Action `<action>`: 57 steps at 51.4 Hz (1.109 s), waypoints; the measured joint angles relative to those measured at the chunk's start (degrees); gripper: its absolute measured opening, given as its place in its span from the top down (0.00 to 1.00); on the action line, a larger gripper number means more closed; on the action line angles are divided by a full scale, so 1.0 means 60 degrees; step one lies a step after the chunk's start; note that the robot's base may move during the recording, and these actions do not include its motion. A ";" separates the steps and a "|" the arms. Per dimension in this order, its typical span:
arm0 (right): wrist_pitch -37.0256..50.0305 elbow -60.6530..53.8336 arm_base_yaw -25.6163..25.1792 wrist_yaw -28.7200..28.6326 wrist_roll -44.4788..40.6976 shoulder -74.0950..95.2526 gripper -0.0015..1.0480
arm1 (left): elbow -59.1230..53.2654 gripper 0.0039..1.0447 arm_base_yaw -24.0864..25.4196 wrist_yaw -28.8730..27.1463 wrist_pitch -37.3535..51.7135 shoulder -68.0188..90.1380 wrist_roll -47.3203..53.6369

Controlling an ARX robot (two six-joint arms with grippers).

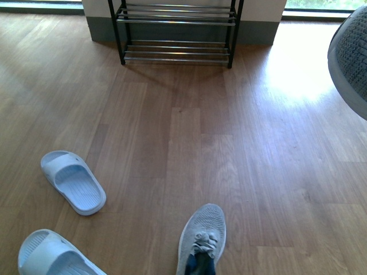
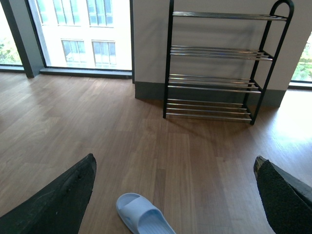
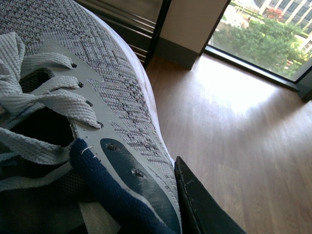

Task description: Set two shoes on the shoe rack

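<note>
Right pincer (image 3: pixel 161 209) clamped on grey sneaker (image 1: pixel 352 57), one finger (image 3: pixel 200 204) tight against its side. Sneaker aloft at 2 o'clock. Shoe rack (image 1: pixel 175 20) at 12 o'clock, well apart. Left pincer (image 2: pixel 168 195) agape, pale blue slide (image 2: pixel 144 217) on floor below.

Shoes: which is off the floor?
The sneaker at the front view's right edge, in the right gripper; the other sneaker and both slides lie on the floor.

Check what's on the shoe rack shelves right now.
Nothing visible: all four tiers of the shoe rack show bare rods with wall behind. The top tier is seen edge-on, yet nothing rises above it. The lifted grey sneaker is not racked.
</note>
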 joint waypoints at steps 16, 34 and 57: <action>0.0004 -0.0011 -0.0025 0.0102 0.0022 0.0004 0.98 | 0.0000 0.09 0.0000 0.0011 -0.0004 -0.0004 0.0000; 0.0004 -0.0011 -0.0025 0.0066 0.0022 -0.0022 0.98 | 0.0000 0.09 0.0000 0.0007 -0.0004 -0.0004 0.0000; 0.0004 -0.0011 -0.0025 0.0062 0.0025 -0.0022 0.98 | 0.1676 0.09 0.0062 -0.0270 -0.1370 0.6364 -0.5493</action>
